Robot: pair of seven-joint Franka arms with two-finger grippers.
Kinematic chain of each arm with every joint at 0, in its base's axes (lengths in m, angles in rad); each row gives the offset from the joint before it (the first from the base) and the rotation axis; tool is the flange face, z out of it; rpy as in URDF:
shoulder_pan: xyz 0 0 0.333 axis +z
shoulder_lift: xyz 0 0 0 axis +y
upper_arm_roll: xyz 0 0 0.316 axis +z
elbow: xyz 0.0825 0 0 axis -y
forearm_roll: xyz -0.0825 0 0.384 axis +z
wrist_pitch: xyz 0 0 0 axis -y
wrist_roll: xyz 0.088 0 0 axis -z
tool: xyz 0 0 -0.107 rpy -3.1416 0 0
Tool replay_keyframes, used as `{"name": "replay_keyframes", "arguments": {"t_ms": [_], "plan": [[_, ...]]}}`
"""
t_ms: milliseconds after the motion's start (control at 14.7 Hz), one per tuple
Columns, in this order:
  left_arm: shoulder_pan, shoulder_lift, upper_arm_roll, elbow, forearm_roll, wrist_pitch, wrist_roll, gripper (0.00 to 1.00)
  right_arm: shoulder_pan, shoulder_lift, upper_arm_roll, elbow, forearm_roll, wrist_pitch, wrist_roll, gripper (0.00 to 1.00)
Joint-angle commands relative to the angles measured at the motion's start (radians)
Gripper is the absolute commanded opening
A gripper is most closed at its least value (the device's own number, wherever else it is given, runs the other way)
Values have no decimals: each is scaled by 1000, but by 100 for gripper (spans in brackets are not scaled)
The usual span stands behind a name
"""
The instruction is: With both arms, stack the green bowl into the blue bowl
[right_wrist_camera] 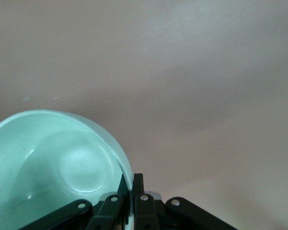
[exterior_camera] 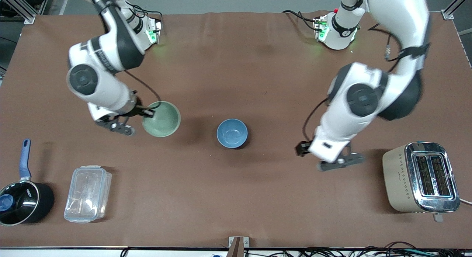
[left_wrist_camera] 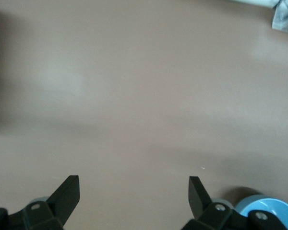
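Observation:
The green bowl [exterior_camera: 162, 119] is pinched at its rim by my right gripper [exterior_camera: 147, 113] and is held well up off the table, toward the right arm's end. In the right wrist view the fingers [right_wrist_camera: 139, 184] are shut on the rim, one inside and one outside the green bowl [right_wrist_camera: 53, 163]. The blue bowl [exterior_camera: 232, 133] sits upright and empty at the middle of the table. My left gripper [exterior_camera: 341, 162] hangs open and empty over bare table between the blue bowl and the toaster. In its wrist view, the left gripper [left_wrist_camera: 134, 184] is wide open, with the blue bowl [left_wrist_camera: 266, 211] at the edge.
A beige and chrome toaster [exterior_camera: 420, 177] stands at the left arm's end, close to the left gripper. A clear plastic container [exterior_camera: 87, 193] and a black saucepan with a blue handle [exterior_camera: 22, 201] sit at the right arm's end, nearer the front camera than the green bowl.

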Motion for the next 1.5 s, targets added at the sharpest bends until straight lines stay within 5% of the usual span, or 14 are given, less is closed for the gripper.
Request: {"name": "replay_keyframes", "arguments": {"t_ms": [0,136,341,886,1432], "plan": [[213,-109,-148,-26,-7,-79,149,100,99,83,14,116,-7,-8,168,1],[359,-147,-267,-26,-4,-147,172,100,181,156,12,185,-17,3,288,1],[383,-229,-277,-27,-4,-245,242,100,268,242,12,208,-63,100,419,1],[256,-480,18,-167,-121,-371,476,100,339,393,12,224,-171,271,553,2],[217,-583,64,-294,-121,-377,493,100,341,441,6,260,-191,285,553,2]]}}
